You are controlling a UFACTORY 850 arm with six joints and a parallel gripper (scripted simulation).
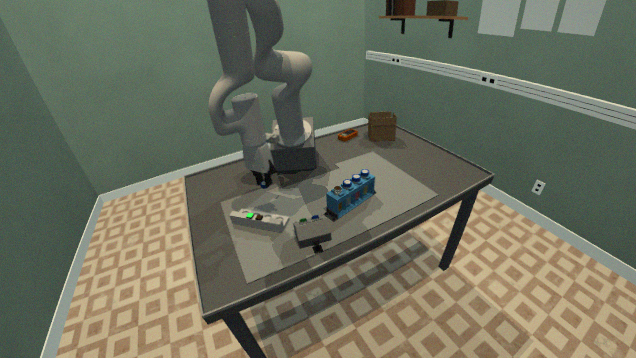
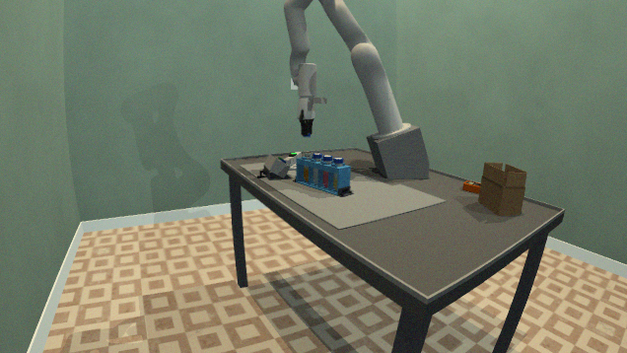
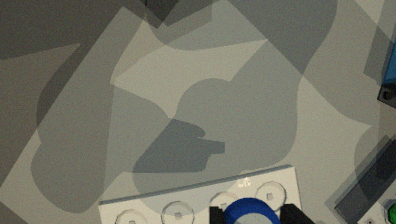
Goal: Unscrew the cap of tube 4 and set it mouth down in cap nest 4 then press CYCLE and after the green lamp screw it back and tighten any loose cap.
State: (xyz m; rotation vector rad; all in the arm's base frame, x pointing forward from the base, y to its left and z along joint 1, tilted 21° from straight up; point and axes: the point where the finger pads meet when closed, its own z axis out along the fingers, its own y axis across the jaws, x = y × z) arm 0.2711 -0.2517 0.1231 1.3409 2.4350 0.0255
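My gripper point(image 1: 263, 182) point(image 2: 307, 131) point(image 3: 251, 218) is shut on the blue cap point(image 1: 264, 185) point(image 3: 249, 211) and holds it high above the table. In the wrist view the cap hangs over the white cap tray point(image 1: 267, 223) point(image 3: 200, 196), whose nests show empty. The tray's green lamp point(image 1: 248, 216) point(image 2: 295, 154) is lit. The blue decapping station point(image 1: 350, 197) point(image 2: 322, 176) carries three blue caps. Tube 4 point(image 1: 338, 190) at its near end stands open. The grey key housing point(image 1: 312, 231) point(image 2: 277, 168) point(image 3: 370, 186) stands between tray and station, with the green key point(image 3: 391, 210) at the wrist view's edge.
A cardboard box point(image 1: 382, 126) point(image 2: 503, 188) and an orange device point(image 1: 347, 134) point(image 2: 470, 185) stand at the far end of the table. The arm's base block point(image 1: 295, 155) point(image 2: 399, 154) stands behind the pale mat point(image 1: 400, 185) point(image 2: 384, 199).
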